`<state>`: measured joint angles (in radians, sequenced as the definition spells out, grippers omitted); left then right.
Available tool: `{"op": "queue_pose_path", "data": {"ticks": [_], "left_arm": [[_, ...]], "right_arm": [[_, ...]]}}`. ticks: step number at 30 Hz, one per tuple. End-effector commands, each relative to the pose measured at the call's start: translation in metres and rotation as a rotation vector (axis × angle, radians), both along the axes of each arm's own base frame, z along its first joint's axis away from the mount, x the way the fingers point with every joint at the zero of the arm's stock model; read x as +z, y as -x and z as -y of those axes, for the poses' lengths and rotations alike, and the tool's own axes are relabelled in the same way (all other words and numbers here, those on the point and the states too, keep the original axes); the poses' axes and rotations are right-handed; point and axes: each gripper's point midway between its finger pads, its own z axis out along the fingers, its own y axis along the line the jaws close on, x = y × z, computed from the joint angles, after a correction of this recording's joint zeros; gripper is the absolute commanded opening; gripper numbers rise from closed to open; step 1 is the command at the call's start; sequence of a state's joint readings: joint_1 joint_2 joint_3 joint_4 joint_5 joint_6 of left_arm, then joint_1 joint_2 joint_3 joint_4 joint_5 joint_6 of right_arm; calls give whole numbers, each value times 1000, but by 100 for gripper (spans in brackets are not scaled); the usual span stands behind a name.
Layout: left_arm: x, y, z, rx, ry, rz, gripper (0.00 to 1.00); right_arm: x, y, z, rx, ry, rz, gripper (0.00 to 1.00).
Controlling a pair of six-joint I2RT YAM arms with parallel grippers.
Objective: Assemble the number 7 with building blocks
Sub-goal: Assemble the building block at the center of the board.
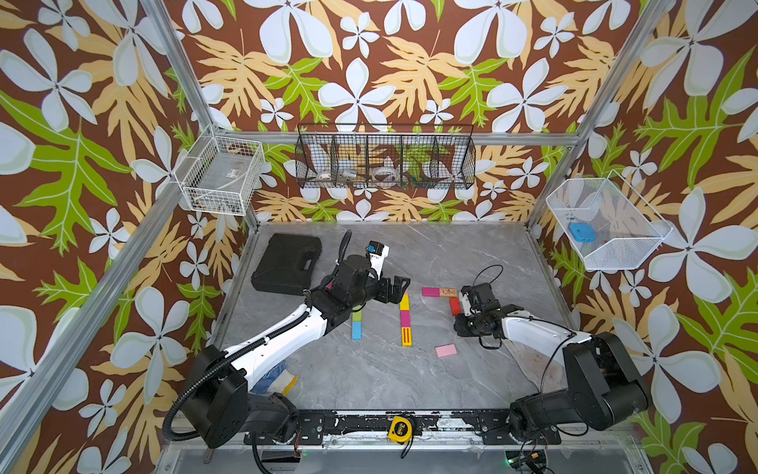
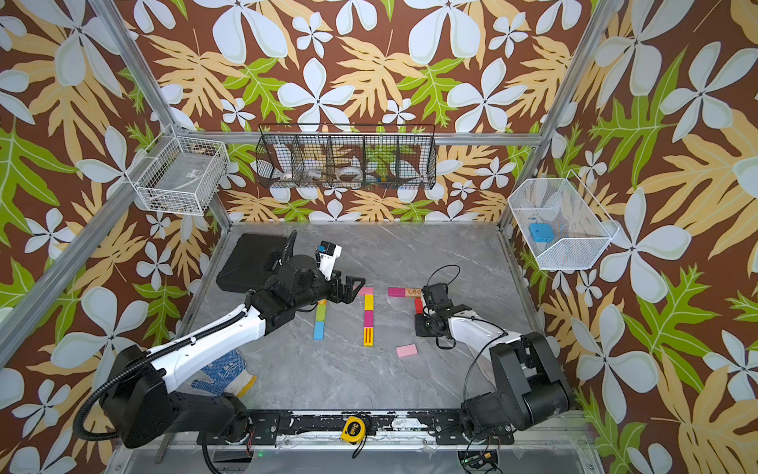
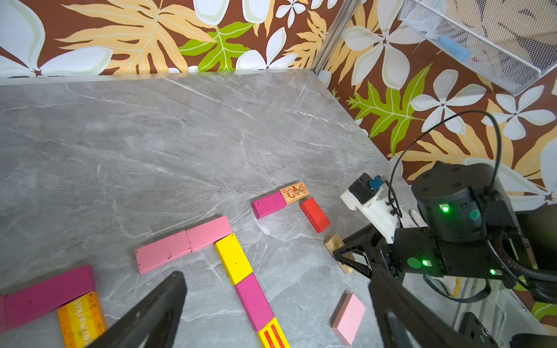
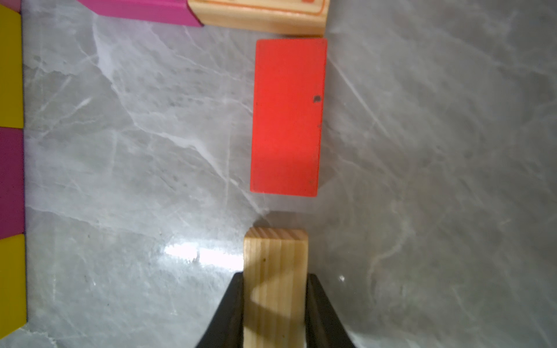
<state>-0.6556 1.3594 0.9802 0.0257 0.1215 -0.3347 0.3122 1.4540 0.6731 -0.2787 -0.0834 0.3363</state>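
Between my right fingers point(image 4: 229, 313), gripped by its long sides, the plain wood block point(image 4: 275, 259) points lengthwise at the red block point(image 4: 287, 117) just beyond, a gap apart; my left fingers point(image 3: 150, 310) gape wide.

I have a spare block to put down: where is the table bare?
Bare: the far strip of table between back wall and block rows, right of the black case; also the near stretch between the loose pink block and the tape measure. Crowded around the red block, where the right hand holds a wood block.
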Motion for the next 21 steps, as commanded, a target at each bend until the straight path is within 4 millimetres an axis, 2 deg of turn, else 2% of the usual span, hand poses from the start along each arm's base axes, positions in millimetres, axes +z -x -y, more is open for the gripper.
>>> {"op": "queue_pose_path", "data": {"ticks": [1,9,21], "left_arm": [[9,-1,2,-15,18,32,97],[9,0,3,-18,18,31,97],[9,-1,4,-22,20,30,97]], "right_arm": [[-3,-1,-1,8,4,-7,28],[-6,-7,4,-7,30,-11,29],[-4,-2,10,2,46,-6,34]]}}
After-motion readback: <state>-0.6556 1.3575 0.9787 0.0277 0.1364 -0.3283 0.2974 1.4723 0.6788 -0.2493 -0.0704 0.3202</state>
